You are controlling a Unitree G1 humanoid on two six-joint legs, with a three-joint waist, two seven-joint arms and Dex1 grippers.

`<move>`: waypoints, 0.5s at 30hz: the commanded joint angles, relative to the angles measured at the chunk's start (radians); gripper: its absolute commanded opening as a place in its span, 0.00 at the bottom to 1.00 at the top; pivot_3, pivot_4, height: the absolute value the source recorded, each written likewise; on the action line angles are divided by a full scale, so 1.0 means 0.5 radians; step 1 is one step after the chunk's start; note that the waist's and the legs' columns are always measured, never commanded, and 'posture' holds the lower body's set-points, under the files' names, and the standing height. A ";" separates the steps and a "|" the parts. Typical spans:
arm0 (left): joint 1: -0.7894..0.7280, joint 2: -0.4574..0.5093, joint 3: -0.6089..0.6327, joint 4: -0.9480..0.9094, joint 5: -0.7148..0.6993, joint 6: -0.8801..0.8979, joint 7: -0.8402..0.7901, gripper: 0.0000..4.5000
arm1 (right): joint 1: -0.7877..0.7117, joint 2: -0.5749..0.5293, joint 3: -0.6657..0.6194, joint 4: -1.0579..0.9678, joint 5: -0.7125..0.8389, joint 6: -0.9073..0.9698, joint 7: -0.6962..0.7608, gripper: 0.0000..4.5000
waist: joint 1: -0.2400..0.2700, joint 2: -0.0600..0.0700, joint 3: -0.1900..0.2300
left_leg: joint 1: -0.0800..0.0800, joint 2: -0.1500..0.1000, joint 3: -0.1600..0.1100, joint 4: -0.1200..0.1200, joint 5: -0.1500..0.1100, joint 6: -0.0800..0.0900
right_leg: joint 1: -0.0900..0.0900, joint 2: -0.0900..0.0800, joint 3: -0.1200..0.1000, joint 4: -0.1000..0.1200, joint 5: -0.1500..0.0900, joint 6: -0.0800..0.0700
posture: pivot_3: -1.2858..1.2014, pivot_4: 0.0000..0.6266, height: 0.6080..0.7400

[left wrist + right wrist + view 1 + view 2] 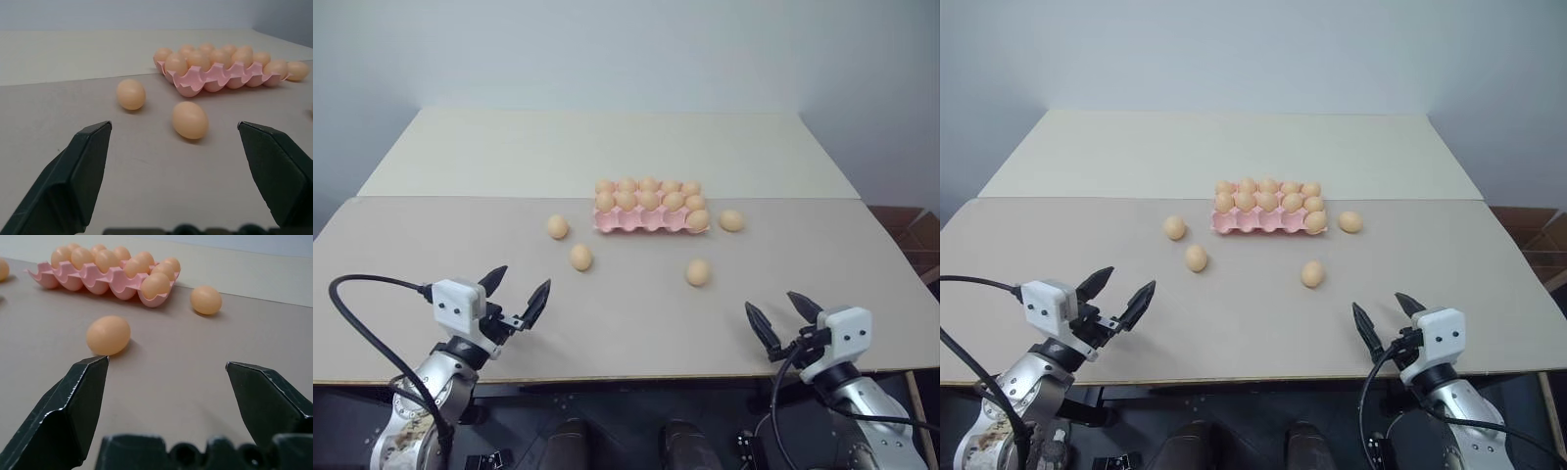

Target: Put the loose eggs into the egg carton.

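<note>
The pink egg carton (636, 224) sits mid-table, its back cells filled with several tan eggs and its front row mostly bare. Loose eggs lie on the table around it: one to the carton's left (557, 227), one nearer me (580, 258), one in front on the right (698, 272) and one beside the carton's right end (731, 220). My left gripper (516, 295) hovers open over the near left of the table, well short of the eggs. My right gripper (783, 319) is open at the near right, holding nothing.
The beige tabletop (626, 313) ends in a front edge just below both grippers. A second, paler table (597, 147) adjoins behind the carton. A black cable (357, 323) loops off my left arm.
</note>
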 commanded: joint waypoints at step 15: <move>0.127 -0.016 0.203 -0.110 -0.029 -0.029 0.009 1.00 | -0.128 -0.058 0.050 -0.072 0.085 0.085 0.069 1.00 | -0.002 0.000 0.000 | -0.001 0.000 0.000 0.000 0.000 0.000 | 0.000 0.000 0.000 0.000 0.000 0.000 | 0.52 0.24 1.00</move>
